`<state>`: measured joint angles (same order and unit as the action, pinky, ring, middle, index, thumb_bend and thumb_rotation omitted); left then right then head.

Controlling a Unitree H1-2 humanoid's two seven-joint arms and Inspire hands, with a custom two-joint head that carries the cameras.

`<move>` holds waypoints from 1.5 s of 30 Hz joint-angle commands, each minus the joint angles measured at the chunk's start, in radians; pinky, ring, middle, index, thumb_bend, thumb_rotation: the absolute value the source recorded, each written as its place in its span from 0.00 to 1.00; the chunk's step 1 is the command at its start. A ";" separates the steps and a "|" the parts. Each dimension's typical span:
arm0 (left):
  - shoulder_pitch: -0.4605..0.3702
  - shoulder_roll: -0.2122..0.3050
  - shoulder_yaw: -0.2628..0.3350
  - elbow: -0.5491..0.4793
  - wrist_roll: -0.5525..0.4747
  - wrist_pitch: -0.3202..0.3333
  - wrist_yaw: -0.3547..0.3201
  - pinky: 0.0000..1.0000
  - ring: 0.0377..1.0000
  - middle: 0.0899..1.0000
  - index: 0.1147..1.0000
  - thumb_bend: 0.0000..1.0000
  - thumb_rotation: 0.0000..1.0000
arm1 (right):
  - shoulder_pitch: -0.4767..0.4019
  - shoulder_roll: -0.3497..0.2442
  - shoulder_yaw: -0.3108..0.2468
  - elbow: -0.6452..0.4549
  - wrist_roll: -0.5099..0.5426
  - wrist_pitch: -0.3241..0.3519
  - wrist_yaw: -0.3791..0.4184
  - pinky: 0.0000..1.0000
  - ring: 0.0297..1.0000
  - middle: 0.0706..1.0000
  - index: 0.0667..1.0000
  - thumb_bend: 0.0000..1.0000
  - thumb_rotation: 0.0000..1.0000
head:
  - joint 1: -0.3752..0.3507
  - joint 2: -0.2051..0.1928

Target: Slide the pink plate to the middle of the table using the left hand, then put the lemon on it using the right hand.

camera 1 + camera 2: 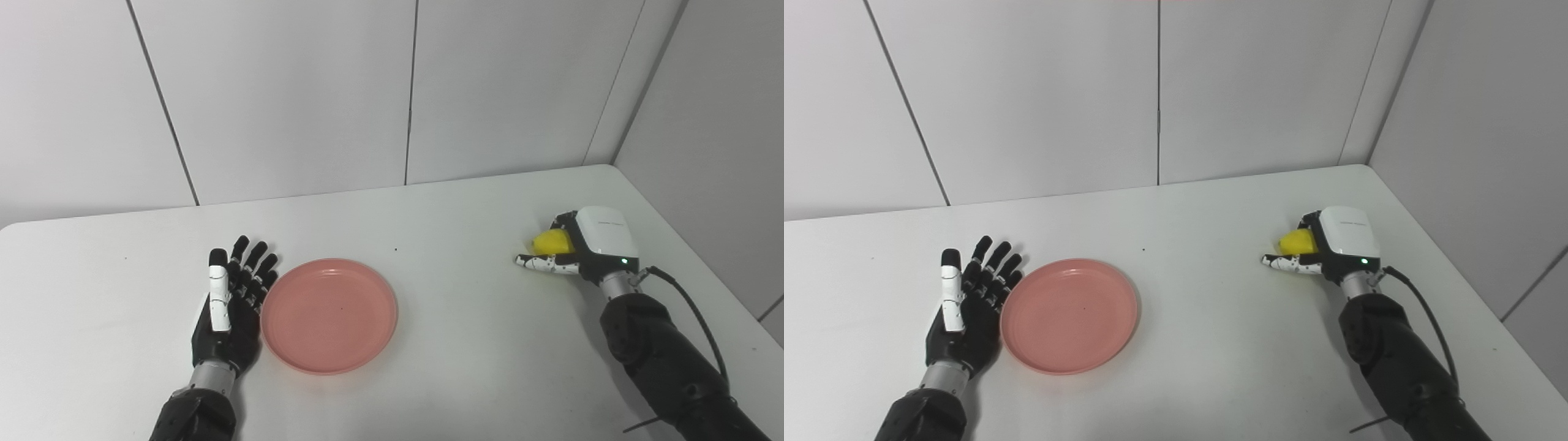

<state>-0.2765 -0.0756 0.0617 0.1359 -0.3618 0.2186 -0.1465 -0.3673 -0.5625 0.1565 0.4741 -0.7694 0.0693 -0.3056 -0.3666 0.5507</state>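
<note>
White table (465,343), bare apart from the task's things and the two arms. Pink plate (329,315) flat on it, just right of the left hand (229,303), rim touching or nearly touching the fingers (257,275); too close to tell which. Left hand flat, palm up, fingers straight and spread, holding nothing. Plate roughly mid-table, perhaps a little left of centre, so the slide looks done or close to done, judging by position alone.

Right hand (582,248) well apart from the plate, out near the table's right edge, low on the surface. Fingers curled round the lemon (553,242), thumb (539,262) stretched out along the table below it. Only a yellow patch of the lemon showing past the palm's white housing. Looks like a grip closing or closed; not clear whether the lemon is lifted or resting on the table.

Left to do: lift the lemon, carry it left across to the plate, set it down inside the rim, release.
</note>
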 commanded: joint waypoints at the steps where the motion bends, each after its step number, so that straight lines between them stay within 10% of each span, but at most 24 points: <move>1: 0.016 0.000 -0.005 0.020 0.014 0.044 0.018 0.99 0.94 0.95 1.00 0.80 0.86 | -0.008 -0.027 0.002 -0.019 0.008 0.000 0.025 0.17 0.20 0.23 0.29 0.58 0.54 | -0.002 0.000; 45: 0.026 -0.058 -0.018 0.042 0.050 0.008 0.053 0.98 0.90 0.92 1.00 0.73 0.84 | -0.105 0.012 0.030 -0.441 -0.038 -0.026 0.235 0.12 0.14 0.17 0.21 0.57 0.60 | 0.160 -0.014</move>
<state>-0.2785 -0.1212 0.0552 0.1437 -0.3299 0.2038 -0.1171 -0.4225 -0.5313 0.2003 0.0794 -0.8015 0.0670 -0.0678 -0.2071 0.5354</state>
